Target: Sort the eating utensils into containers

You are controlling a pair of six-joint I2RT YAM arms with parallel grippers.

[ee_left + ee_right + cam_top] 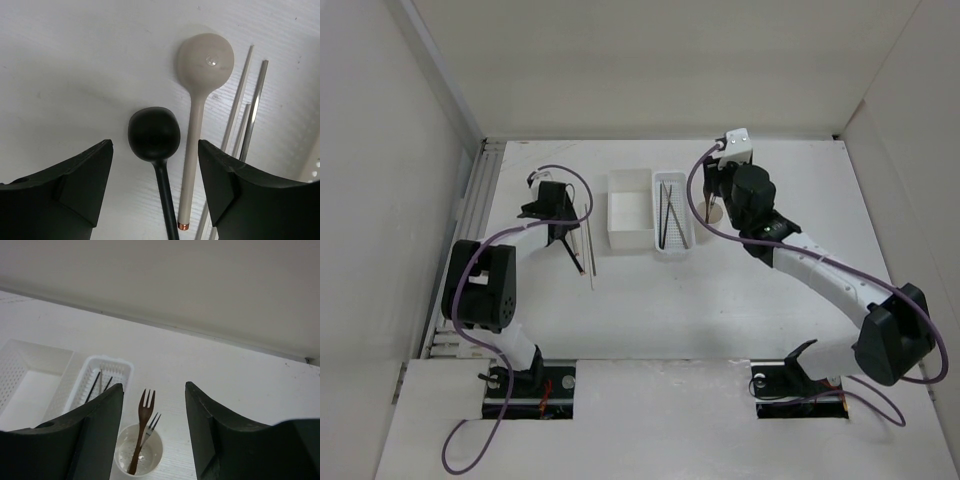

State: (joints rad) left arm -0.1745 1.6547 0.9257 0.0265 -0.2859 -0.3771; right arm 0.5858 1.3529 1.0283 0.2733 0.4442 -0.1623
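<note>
Your left hand (155,150) hangs spread and empty over the black spoon (154,134), low centre of the left wrist view on the desk (65,65). The beige spoon (205,57) lies just beside it. Come straight down and a finger may catch its handle and drag both. Your right hand (154,387), also spread and empty, hovers above the cup (159,447) holding the forks (144,412); dipping could tip it.

Black spoon (154,135) and beige spoon (205,57) lying side by side, pale chopsticks (255,102) just beside them, two forks (145,407) standing in cream cup (157,456), dark chopsticks (93,386) in perforated tray (111,361)
</note>
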